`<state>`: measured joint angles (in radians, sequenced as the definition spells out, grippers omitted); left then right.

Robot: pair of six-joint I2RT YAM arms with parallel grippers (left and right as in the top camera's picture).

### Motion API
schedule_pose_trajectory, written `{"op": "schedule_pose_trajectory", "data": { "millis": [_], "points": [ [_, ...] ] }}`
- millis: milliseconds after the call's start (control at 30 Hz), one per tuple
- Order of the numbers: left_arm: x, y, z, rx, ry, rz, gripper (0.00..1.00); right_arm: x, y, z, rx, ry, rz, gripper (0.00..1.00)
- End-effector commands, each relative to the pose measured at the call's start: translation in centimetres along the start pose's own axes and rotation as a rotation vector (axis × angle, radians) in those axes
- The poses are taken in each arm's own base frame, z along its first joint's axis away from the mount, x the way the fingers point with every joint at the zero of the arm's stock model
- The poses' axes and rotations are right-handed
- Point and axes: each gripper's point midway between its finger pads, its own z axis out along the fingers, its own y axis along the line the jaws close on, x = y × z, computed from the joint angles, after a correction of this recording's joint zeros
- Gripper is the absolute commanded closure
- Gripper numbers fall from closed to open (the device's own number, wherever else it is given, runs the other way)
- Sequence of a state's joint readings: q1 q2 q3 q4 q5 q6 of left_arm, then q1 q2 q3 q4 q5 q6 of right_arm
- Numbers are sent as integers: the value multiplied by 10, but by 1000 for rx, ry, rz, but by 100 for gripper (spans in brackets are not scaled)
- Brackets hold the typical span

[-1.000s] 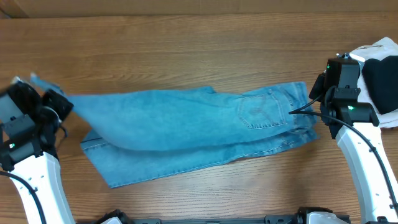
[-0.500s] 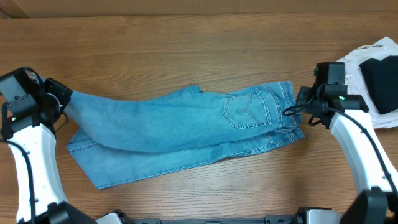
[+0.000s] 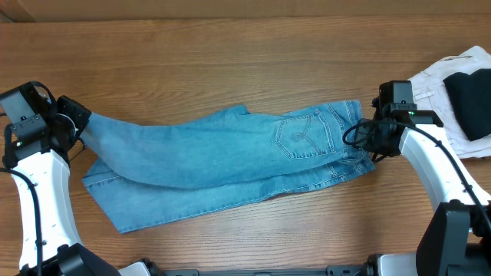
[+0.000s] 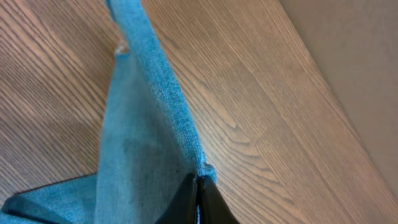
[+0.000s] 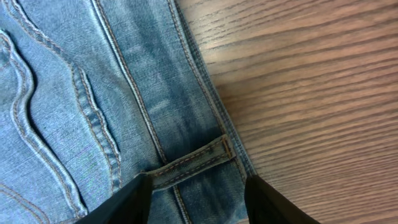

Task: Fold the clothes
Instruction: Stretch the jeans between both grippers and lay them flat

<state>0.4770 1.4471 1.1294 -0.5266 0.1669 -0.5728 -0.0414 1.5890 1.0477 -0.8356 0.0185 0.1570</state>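
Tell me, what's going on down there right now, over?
Left claw pinching a leg of the jeans. Right claw open over the waistband. Other clothes lie clear, far right.

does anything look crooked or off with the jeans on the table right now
Yes. The jeans lie askew: one leg is pinched at its end and pulled out to the left by the shut left hand, while the other leg splays diagonally toward the near edge of the table, so the legs do not line up. No damage shows.
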Motion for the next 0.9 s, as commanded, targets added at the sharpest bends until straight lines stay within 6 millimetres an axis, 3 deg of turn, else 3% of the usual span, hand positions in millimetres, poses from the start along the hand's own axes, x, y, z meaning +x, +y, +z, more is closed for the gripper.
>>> {"op": "schedule_pose_trajectory", "data": {
  "millis": [0,333,533,633,767,833,867],
  "points": [
    [-7,-5,-5,3,-29,38,96,5,2,2,-15,25,2,44],
    [-6,-4,-5,0,-26,63,96,10,1,4,-8,49,66,43],
    [-6,-4,-5,-3,-27,66,96,19,7,20,-41,116,94,47],
    [-6,-4,-5,-3,-27,70,96,19,13,25,-70,131,100,92],
    [-7,-4,-5,-2,-28,84,96,2,12,11,-82,66,116,96],
    [-7,-6,-7,4,-29,85,96,-11,11,-7,-93,13,127,96],
    [-9,-9,-12,8,-31,86,96,-28,10,-33,-106,-56,135,96]
  ]
}}
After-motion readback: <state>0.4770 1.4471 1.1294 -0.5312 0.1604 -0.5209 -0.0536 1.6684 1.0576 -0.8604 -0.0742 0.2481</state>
